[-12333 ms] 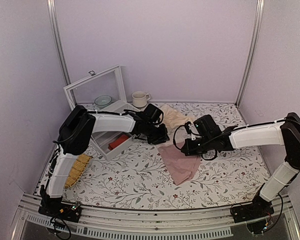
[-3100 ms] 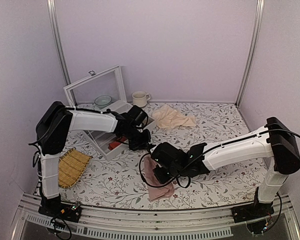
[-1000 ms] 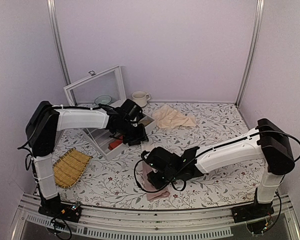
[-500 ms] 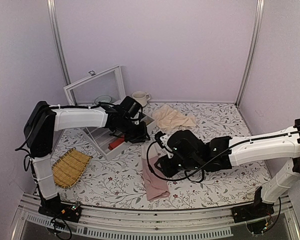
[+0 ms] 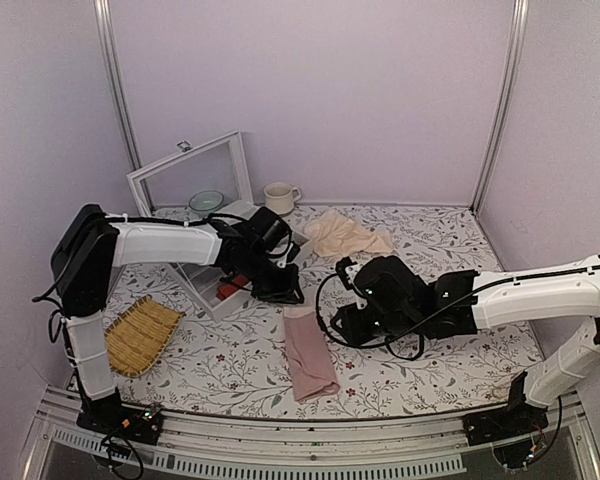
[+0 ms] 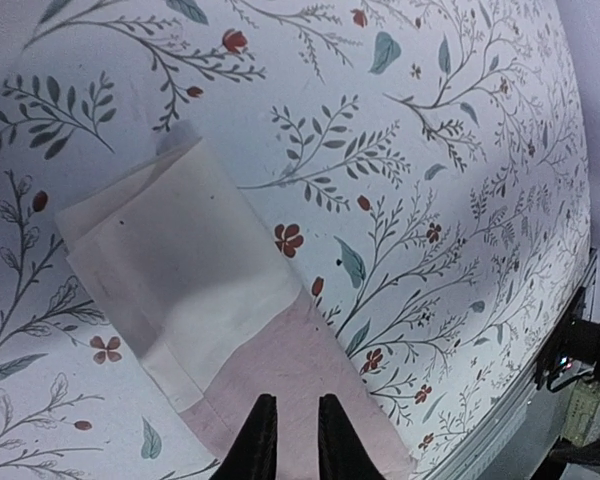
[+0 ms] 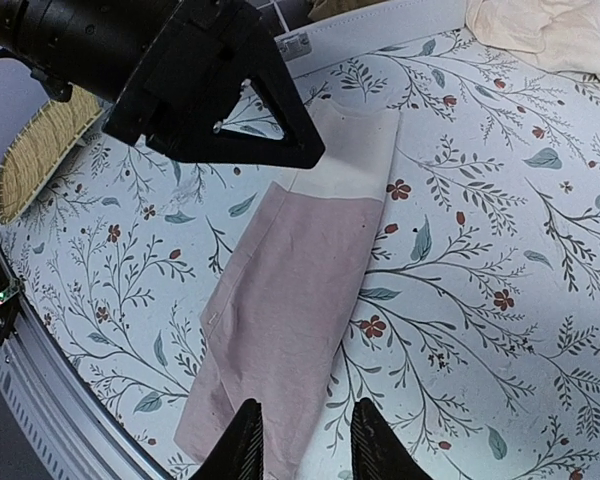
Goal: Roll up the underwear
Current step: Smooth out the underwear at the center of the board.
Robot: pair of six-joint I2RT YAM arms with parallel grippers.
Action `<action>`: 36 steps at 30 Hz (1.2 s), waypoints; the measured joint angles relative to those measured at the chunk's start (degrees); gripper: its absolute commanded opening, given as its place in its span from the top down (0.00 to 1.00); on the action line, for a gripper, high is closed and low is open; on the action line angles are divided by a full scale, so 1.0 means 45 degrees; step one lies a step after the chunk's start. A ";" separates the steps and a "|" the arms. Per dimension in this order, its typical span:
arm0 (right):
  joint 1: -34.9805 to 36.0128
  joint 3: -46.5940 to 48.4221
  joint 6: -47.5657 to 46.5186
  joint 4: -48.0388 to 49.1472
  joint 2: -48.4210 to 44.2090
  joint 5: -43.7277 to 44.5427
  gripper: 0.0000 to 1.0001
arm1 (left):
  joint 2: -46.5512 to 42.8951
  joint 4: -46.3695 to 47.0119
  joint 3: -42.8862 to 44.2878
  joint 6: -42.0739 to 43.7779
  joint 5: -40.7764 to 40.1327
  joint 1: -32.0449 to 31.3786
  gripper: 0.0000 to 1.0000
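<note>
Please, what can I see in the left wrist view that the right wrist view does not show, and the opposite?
Only the left wrist view: the narrow gap in the left gripper, seen from behind, above the pink fabric. Only the right wrist view: the beige cloth, the woven tray, and the right gripper, open. Both: the underwear, a folded strip lying flat on the floral tablecloth, not yet rolled.
</note>
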 measured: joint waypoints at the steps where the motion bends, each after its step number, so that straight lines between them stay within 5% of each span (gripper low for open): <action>1: 0.0000 -0.0063 0.0087 -0.0005 -0.0068 0.0005 0.70 | 0.0000 -0.0058 -0.0039 0.0175 0.0063 -0.0058 0.89; 25: -0.0005 -0.0379 0.0559 -0.0019 -0.0209 -0.0019 0.70 | 0.0850 -0.0952 -0.0908 0.2166 0.0461 -0.0680 0.80; 36: 0.0097 -0.0282 0.0505 0.0219 -0.0019 -0.1559 0.74 | -0.0083 -0.2181 0.0175 0.1996 -0.0481 -0.0612 0.62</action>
